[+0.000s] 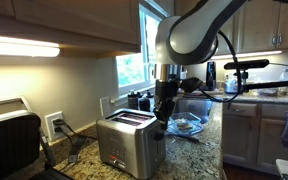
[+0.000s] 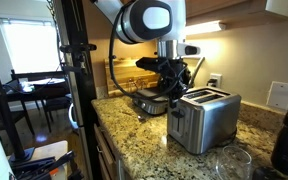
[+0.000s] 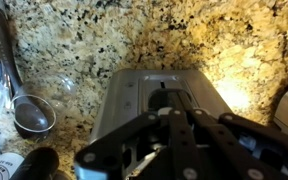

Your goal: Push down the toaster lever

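Note:
The brushed-steel toaster (image 1: 127, 146) stands on the granite counter and shows in both exterior views (image 2: 206, 120). My gripper (image 1: 162, 116) points down at the toaster's narrow end, close against it (image 2: 174, 90). In the wrist view the dark fingers (image 3: 164, 105) lie together over the grey toaster body (image 3: 124, 100) and look shut, holding nothing. The lever is hidden under my fingertips, and I cannot tell whether they touch it.
A glass bowl (image 1: 187, 125) sits behind the gripper. A black appliance (image 1: 9, 140) stands at the counter's near end. A metal scoop (image 3: 31, 112) lies beside the toaster. A drinking glass (image 2: 229, 163) stands beside the toaster's long side.

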You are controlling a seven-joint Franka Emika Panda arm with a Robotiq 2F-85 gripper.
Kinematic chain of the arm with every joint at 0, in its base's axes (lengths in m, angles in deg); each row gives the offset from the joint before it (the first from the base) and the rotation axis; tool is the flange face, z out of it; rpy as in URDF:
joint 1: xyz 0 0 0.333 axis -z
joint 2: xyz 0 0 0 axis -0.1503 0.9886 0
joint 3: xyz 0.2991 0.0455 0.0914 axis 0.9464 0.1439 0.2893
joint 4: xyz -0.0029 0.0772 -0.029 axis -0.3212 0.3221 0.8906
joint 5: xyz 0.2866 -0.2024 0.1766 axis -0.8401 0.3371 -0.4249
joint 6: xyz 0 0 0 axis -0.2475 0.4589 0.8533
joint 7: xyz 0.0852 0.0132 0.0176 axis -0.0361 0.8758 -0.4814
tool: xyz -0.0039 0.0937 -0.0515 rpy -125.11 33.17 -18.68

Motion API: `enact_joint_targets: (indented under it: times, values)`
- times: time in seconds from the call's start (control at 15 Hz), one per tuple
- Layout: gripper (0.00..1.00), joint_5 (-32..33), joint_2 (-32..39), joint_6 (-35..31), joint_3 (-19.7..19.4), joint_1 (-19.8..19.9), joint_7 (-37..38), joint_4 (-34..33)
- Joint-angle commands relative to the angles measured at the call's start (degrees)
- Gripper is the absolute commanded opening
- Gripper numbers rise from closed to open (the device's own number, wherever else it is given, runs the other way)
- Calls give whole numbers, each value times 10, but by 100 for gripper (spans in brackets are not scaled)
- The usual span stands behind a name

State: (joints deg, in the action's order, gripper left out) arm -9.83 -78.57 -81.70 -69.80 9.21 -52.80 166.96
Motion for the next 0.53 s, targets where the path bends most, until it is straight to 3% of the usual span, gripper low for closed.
enact_joint_targets:
  times: [0.0,0.47]
  values:
    - [3,-6,10,-19,-2,2,-11,3]
    - [2,-33,37,-69,-1,1,-51,12]
